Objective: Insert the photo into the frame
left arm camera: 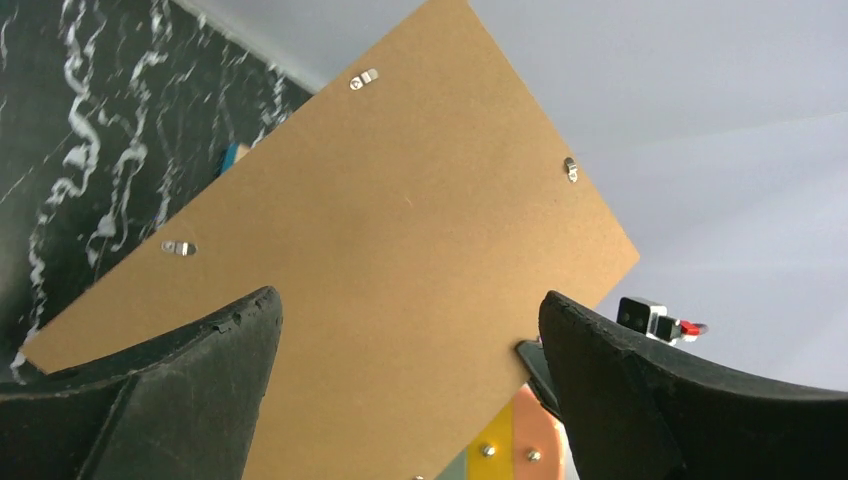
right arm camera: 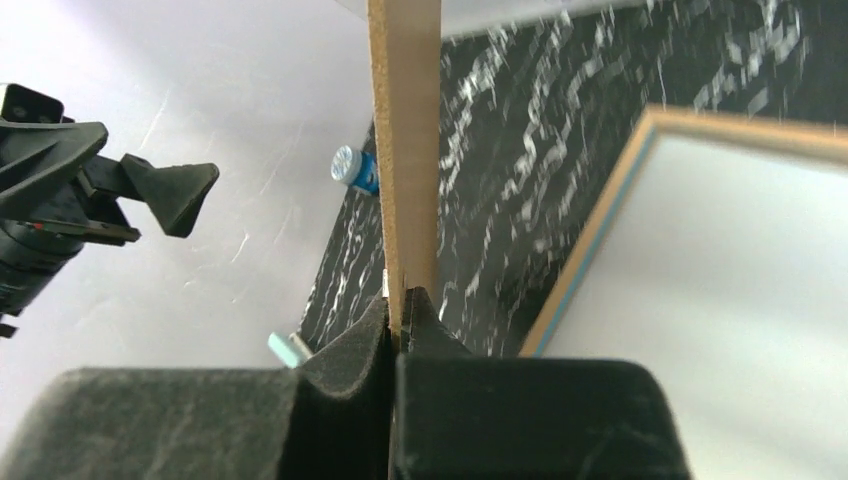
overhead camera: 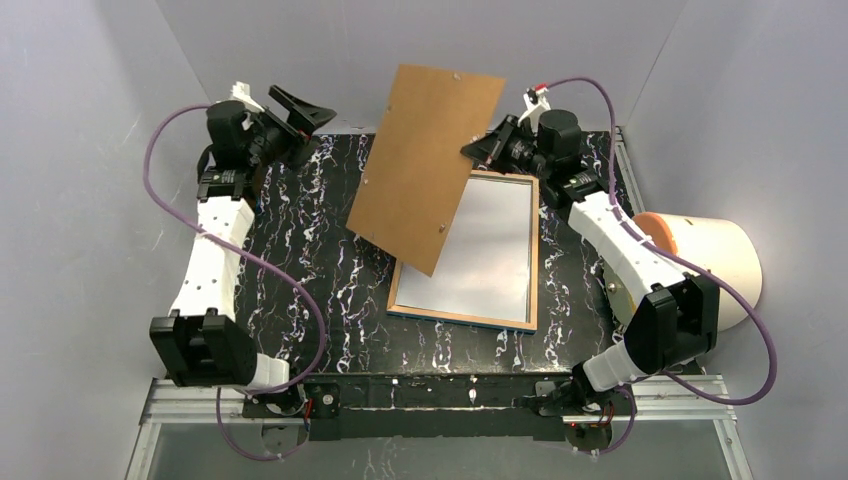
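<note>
The frame (overhead camera: 465, 316) lies flat on the black marbled table, right of centre, its light wood back edge up and a pale pane inside; a thin blue rim shows in the right wrist view (right arm camera: 590, 240). My right gripper (overhead camera: 482, 148) is shut on the edge of the plain brown backing board (overhead camera: 425, 165) and holds it tilted above the frame's far left corner; its pads (right arm camera: 375, 325) pinch the board (right arm camera: 405, 150) edge-on. My left gripper (overhead camera: 305, 110) is open and empty at the far left, facing the board (left arm camera: 380, 230). No balloon photo shows.
A white cylinder with an orange end (overhead camera: 700, 260) lies at the right, beside the right arm. A small blue object (right arm camera: 355, 168) sits at the table's left edge. Grey walls close in the back and both sides.
</note>
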{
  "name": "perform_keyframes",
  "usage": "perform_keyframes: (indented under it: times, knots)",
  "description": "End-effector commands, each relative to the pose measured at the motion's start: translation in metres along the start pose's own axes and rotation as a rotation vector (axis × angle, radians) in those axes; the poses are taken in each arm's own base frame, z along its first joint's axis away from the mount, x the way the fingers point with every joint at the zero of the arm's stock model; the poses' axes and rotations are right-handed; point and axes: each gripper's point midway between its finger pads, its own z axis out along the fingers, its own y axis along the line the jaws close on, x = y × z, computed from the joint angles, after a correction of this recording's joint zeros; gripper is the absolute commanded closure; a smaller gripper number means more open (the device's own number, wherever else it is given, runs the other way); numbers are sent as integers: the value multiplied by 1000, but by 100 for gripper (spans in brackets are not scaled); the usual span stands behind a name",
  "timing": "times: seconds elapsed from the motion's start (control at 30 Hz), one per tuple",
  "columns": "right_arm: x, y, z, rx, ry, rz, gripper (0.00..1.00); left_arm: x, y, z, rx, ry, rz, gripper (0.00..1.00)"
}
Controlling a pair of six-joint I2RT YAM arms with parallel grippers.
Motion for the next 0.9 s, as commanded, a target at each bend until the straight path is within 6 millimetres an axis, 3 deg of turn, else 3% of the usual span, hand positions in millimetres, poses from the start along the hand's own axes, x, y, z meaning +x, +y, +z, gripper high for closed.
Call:
perform_keyframes:
  times: [0.0,0.27,0.5,0.67,0.87]
  knots:
    - [11,21,-26,-84,87,231,99,32,35,14,-89,97,37,2]
    - [34,2,-43,-65,214,307,99,90,103,29,-189,285,37,2]
    - [52,-30,-53,-73,338,390,99,120,151,34,-298,442,61,2]
    - [53,-57,-65,-60,400,454,99,134,183,33,-402,561,107,2]
    - [46,-89,-79,6,462,456,99,167,197,41,-402,675,139,9]
